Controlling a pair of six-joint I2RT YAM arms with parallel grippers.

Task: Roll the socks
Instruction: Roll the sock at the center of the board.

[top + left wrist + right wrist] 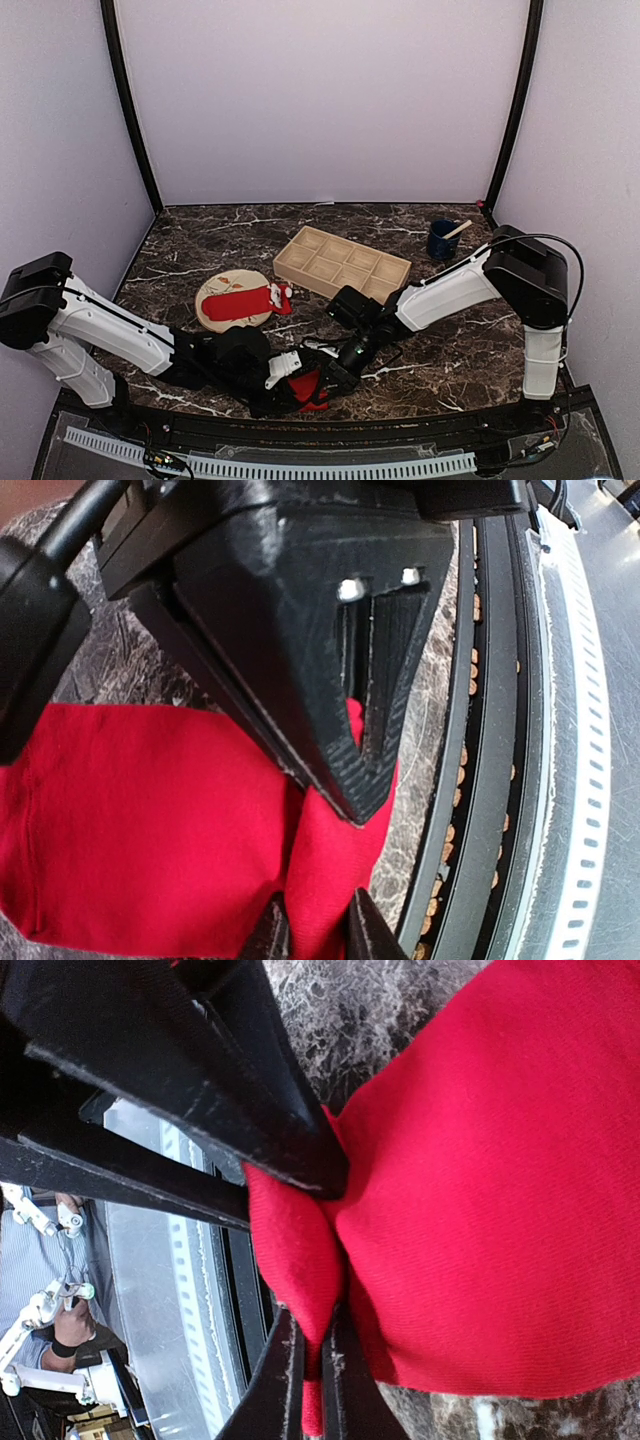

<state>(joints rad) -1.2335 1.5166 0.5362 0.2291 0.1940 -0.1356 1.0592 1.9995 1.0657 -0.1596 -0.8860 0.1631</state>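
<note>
A red sock [310,388] lies at the near table edge between both grippers. My left gripper [290,385] is at a fold of it [325,880]; its fingers [268,935] are part open around the fabric. My right gripper [335,378] pinches the sock's edge [300,1260], with the fingers [283,1380] nearly together on a thin fold. A second red sock with white markings [247,301] lies flat on the round beige plate [212,318], left of centre.
A wooden divided tray [342,264] stands behind the centre. A dark blue cup with a stick [442,240] is at the back right. The black rail and perforated strip [560,730] run just beyond the table's near edge.
</note>
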